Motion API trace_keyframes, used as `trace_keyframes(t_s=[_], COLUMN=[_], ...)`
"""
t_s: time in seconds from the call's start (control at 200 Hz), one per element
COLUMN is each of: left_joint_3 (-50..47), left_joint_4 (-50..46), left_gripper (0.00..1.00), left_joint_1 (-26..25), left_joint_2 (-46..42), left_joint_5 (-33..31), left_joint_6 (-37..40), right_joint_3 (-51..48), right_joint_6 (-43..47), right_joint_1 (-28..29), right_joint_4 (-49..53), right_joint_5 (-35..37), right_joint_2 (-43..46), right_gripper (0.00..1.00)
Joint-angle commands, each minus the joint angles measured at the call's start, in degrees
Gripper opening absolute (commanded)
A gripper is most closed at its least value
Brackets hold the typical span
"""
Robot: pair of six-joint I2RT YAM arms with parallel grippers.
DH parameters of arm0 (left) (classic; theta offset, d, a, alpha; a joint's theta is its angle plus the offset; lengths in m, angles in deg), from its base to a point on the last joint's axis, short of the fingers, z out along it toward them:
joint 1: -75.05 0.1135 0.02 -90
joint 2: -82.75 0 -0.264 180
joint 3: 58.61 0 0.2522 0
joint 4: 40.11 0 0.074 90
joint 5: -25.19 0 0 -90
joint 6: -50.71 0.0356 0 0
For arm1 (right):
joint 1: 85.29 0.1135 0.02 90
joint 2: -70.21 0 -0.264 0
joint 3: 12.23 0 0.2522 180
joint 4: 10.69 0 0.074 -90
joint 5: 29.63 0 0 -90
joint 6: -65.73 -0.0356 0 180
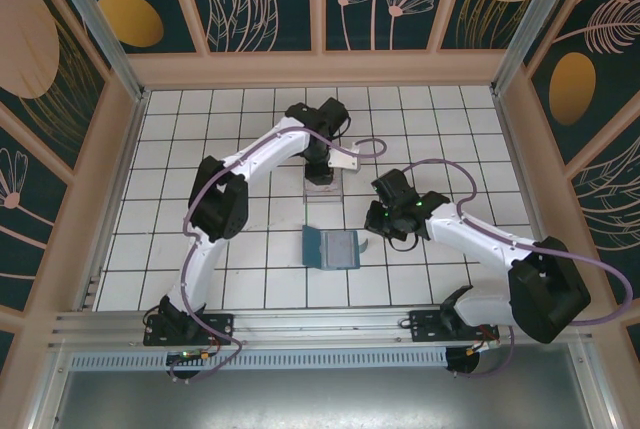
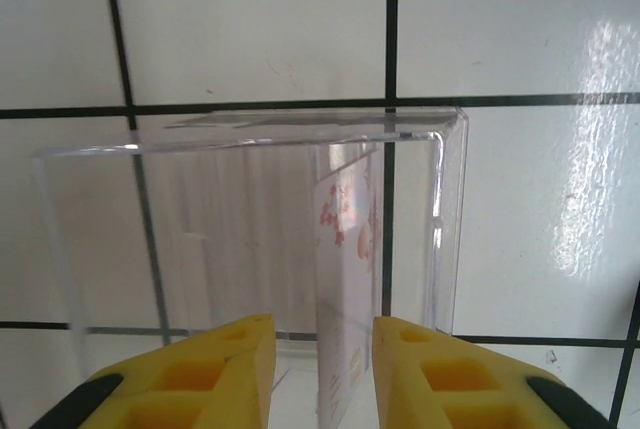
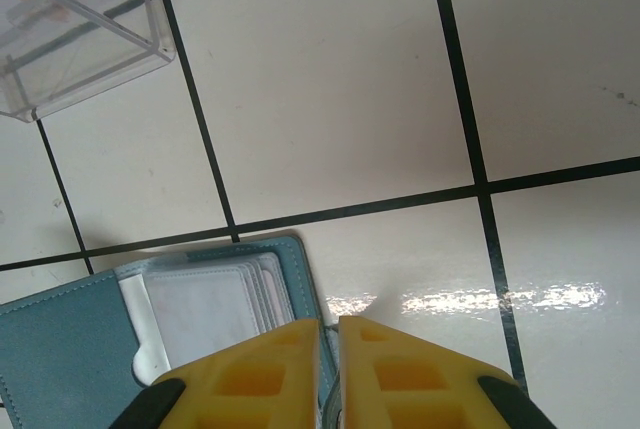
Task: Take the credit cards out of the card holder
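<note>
**Holder lies base-side of the left gripper; right gripper hovers beside it**

Left gripper (image 2: 323,327) is over the clear box (image 2: 447,209). Its fingers are spread, with a pale card (image 2: 345,249) with reddish print standing on edge between them inside the box. A gap shows on the left-finger side, so it is not a pinch.

Card holder (image 1: 333,247) lies open and flat on the tiles, just on the base side of the box and apart from it, roughly midway between the arms. Its long axis runs left-right in the top view, with the crease pointing away from the bases.

Right gripper (image 3: 329,327) is at the holder's right edge. Its fingers are pressed nearly together with a sliver of teal edge in the slit, but that leaf lies below them, not pinched. Clear sleeves (image 3: 205,309) fan out on that leaf; whether a card sits in them cannot be told.

Judgement: for another card the left gripper would have to come toward the bases, a short trip. The right arm is nearer and looks free. Which way the sleeve mouths face is unclear
</note>
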Motion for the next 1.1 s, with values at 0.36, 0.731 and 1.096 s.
trace_keyframes(t_s=[0.36, 0.731, 1.096], left_joint_3=[-26.0, -39.5, -48.2], left_joint_4=[29.2, 40.9, 42.2], left_gripper=[0.35, 0.31, 0.3], left_joint_1=[0.4, 0.3, -5.1], left_joint_2=[-21.6, -29.3, -33.8], left_joint_5=[8.8, 13.6, 5.6], left_joint_6=[-36.3, -78.2, -93.7], right_joint_3=[-0.8, -1.7, -4.0], right_joint_6=[-0.9, -2.1, -1.4], right_joint_1=[0.2, 1.0, 2.7], right_joint_4=[-1.2, -5.3, -7.2], right_joint_5=[-0.6, -4.0, -7.2], right_joint_2=[2.1, 2.3, -0.7], right_gripper=[0.16, 0.16, 0.17])
